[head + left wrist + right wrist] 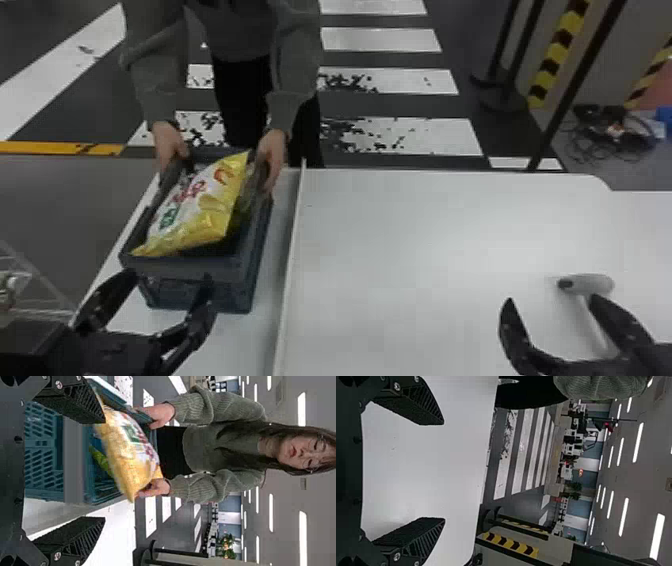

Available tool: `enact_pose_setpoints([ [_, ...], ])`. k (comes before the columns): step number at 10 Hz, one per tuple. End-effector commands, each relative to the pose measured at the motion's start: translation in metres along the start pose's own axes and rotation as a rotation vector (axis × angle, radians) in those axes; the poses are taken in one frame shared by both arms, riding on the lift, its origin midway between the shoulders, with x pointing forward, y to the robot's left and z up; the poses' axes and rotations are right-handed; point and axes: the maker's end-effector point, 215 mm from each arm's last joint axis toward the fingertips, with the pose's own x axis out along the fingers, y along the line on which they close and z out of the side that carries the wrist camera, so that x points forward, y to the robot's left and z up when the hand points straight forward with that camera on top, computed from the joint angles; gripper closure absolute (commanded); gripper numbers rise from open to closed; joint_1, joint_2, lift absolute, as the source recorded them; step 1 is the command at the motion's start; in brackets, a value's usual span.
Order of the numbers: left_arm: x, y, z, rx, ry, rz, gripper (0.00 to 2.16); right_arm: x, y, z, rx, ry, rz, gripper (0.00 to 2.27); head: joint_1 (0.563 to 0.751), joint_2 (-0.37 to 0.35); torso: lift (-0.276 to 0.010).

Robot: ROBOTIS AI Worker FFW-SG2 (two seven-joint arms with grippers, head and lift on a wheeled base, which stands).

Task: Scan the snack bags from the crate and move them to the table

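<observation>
In the head view a yellow and white snack bag [200,205] lies slanted on top of the dark crate [190,270], a person's hands at the crate's far end on both sides of it. My left gripper [157,295] stands open at the crate's near end, nothing between its fingers. The left wrist view has the snack bag [128,451] and crate [73,455] beyond the open left gripper [104,471]. Over the white table [400,240] at the right, my right gripper [547,300] is open beside a white handheld scanner [592,284]. The right wrist view shows the right gripper [443,471] apart and holding nothing.
A raised divider strip [290,250] runs front to back between the crate and the wide table top. Black posts [575,85] and striped barriers [557,55] stand behind the table. A wire rack [30,285] is at the far left.
</observation>
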Motion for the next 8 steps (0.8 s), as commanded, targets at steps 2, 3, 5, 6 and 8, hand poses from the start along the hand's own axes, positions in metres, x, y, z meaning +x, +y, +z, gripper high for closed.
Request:
enact_pose_setpoints([
  [2, 0.0, 0.0, -0.001, 0.0, -0.001, 0.001, 0.13, 0.0, 0.001, -0.002, 0.002, 0.003, 0.002, 0.13, 0.695, 0.025, -0.095],
  [3, 0.0, 0.0, 0.001, -0.001, -0.005, 0.0, 0.13, 0.0, 0.0, -0.002, 0.0, 0.003, 0.0, 0.13, 0.695, 0.025, -0.095],
  [5, 0.0, 0.0, 0.009, -0.002, -0.022, 0.001, 0.13, 0.0, 0.001, -0.002, -0.001, 0.002, 0.001, 0.13, 0.695, 0.026, -0.095],
  [6, 0.001, 0.0, 0.017, -0.004, -0.034, -0.001, 0.13, 0.0, 0.001, -0.001, -0.002, 0.001, 0.002, 0.13, 0.695, 0.025, -0.095],
  [8, 0.011, 0.006, 0.02, -0.008, -0.014, -0.008, 0.13, -0.004, 0.002, 0.0, -0.013, 0.001, 0.006, 0.13, 0.695, 0.025, -0.095],
])
